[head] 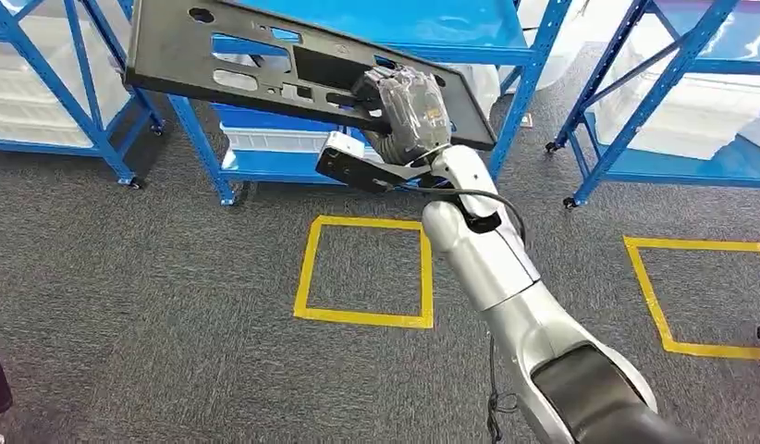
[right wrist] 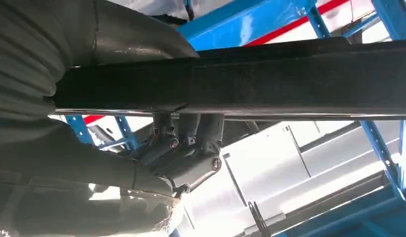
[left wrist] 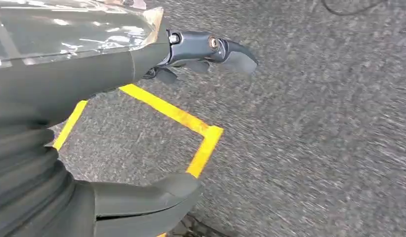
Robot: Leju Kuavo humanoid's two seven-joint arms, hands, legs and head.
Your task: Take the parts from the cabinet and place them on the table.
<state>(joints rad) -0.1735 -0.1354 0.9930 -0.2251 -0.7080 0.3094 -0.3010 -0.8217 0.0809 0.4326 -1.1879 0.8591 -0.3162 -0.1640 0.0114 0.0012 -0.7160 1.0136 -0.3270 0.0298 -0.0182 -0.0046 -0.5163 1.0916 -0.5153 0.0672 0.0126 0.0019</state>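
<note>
- My right hand grips a long black panel, blue shelving just beyond it.
- My left hand, fingers apart, holds nothing above yellow floor tape.

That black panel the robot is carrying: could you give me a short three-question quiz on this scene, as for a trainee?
1. True or false: the black panel rests on the floor.
2. Which hand grips the panel? A) right hand B) left hand C) both
3. Fill in: the squares taped on the grey carpet are ____ in colour.

Key: 1 false, it is held up in front of the blue shelving. 2 A. 3 yellow.
</note>
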